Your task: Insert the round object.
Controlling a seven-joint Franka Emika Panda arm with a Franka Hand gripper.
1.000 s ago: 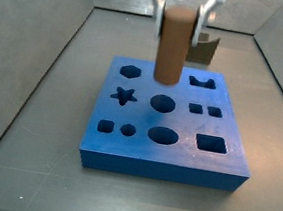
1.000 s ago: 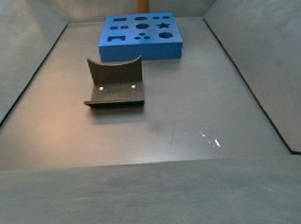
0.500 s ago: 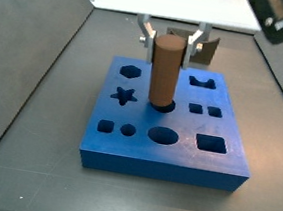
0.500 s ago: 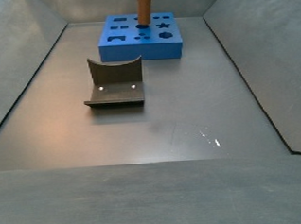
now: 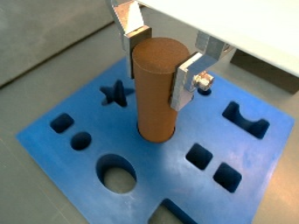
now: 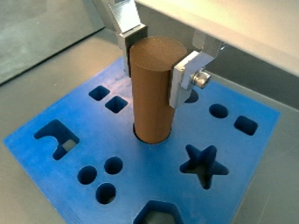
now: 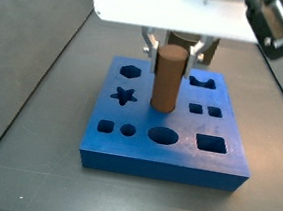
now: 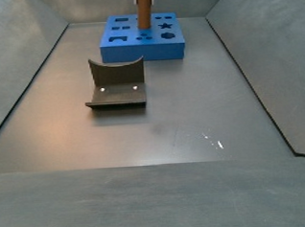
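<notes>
The round object, a tall brown peg (image 5: pixel 156 92), stands upright with its lower end in the round hole at the middle of the blue block (image 5: pixel 146 179). My gripper (image 5: pixel 162 63) is shut on the peg's upper part, with a dark pad against each side. Both wrist views show this, and the peg (image 6: pixel 152 92), gripper (image 6: pixel 158 63) and block (image 6: pixel 70 166) are seen there too. In a side view the peg (image 7: pixel 168 78) rises from the block (image 7: pixel 164 152) under the gripper (image 7: pixel 175 50). In a side view from far off, the peg (image 8: pixel 144 8) stands on the block (image 8: pixel 145 51).
The block has other holes: a star (image 7: pixel 124 96), a hexagon (image 7: pixel 130 72), an arch (image 7: pixel 204 83), squares and ovals. The dark fixture (image 8: pixel 116 84) stands on the grey floor apart from the block. Sloped grey walls enclose the floor.
The gripper has come down with the peg. The peg's lower end has gone from above the block into the round middle hole and sits lower now.
</notes>
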